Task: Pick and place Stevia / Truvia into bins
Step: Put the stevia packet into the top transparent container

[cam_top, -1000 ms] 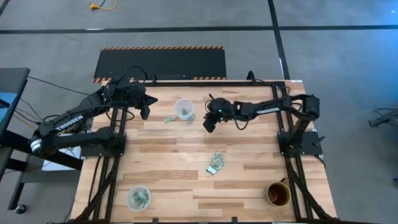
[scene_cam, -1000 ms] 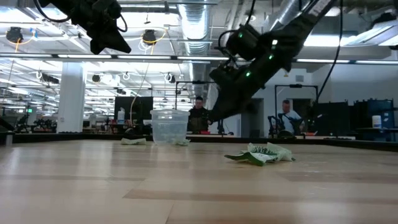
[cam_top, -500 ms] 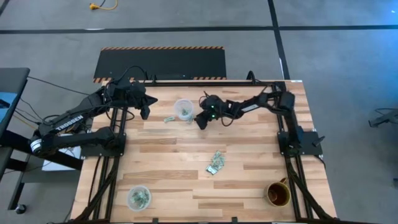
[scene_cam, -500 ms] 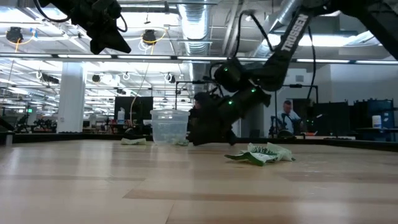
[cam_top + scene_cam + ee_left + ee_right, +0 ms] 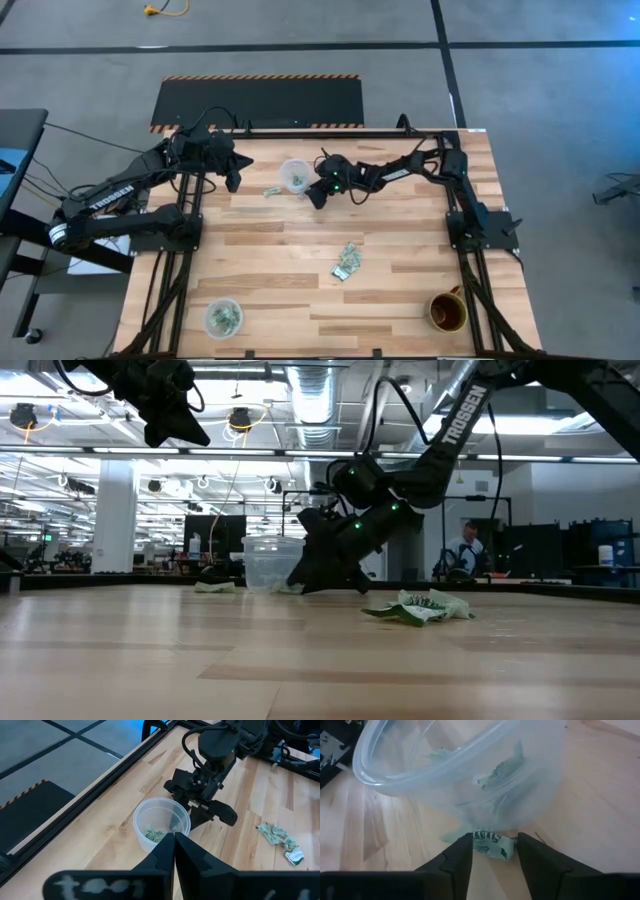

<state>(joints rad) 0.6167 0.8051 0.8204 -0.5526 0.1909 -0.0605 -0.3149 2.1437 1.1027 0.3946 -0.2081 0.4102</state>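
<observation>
The far clear cup (image 5: 295, 176) (image 5: 465, 775) stands upright on its base with a few pale green packets inside. One packet (image 5: 490, 844) lies flat on the wood at the cup's foot. My right gripper (image 5: 314, 197) (image 5: 494, 851) is open and low at the table, one finger on each side of that packet, right beside the cup's wall. A loose pile of packets (image 5: 347, 262) (image 5: 420, 607) lies mid-table. Another packet lies left of the far cup. My left gripper (image 5: 232, 180) (image 5: 174, 842) is shut and empty, held high over the far left.
A second clear cup (image 5: 223, 318) with packets stands at the near left corner. A brown mug (image 5: 447, 312) sits at the near right. Bare wood lies between the pile and the cups. People show in the room beyond the table's far edge.
My right gripper has travelled toward the table's left and come down from above the table to the tabletop, ending at the foot of the far cup with its arm stretched out. The packets and cups lie as before.
</observation>
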